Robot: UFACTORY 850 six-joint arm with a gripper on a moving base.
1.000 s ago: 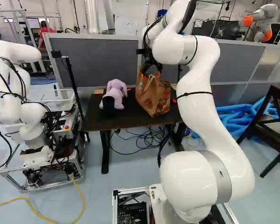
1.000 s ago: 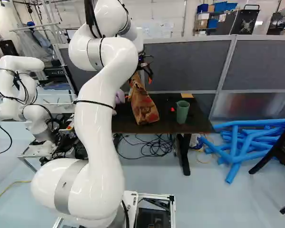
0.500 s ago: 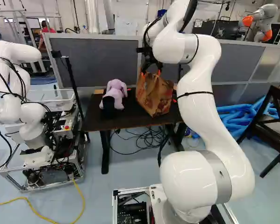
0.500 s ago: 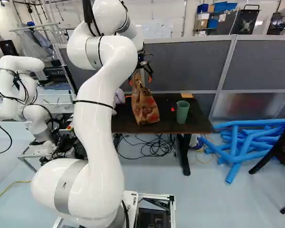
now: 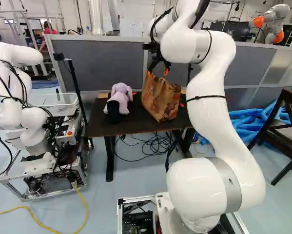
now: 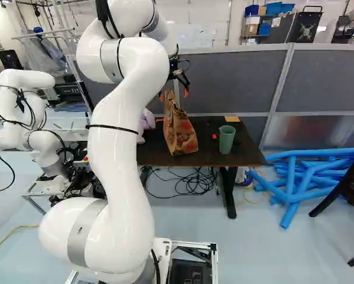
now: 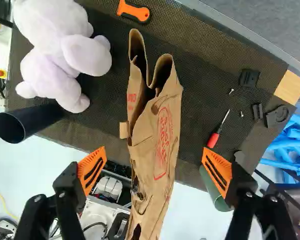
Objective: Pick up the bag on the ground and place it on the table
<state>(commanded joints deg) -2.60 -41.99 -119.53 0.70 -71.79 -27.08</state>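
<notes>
The white arm [image 5: 211,97] has risen from its pose a second ago, lifting its gripper [image 5: 157,73], though not yet clear of the bag's top. The dark table [image 5: 99,127] has a fine woven-looking surface. On it stands the creased brown paper bag [image 5: 160,100], straighter than before, its mouth gaping. Beside it sits a plush lilac toy [image 7: 64,55]. The gripper's fingers are spread wide, both apart from the bag. Smaller are a smooth green cup [image 6: 227,141] and a slim screwdriver [image 7: 213,140].
</notes>
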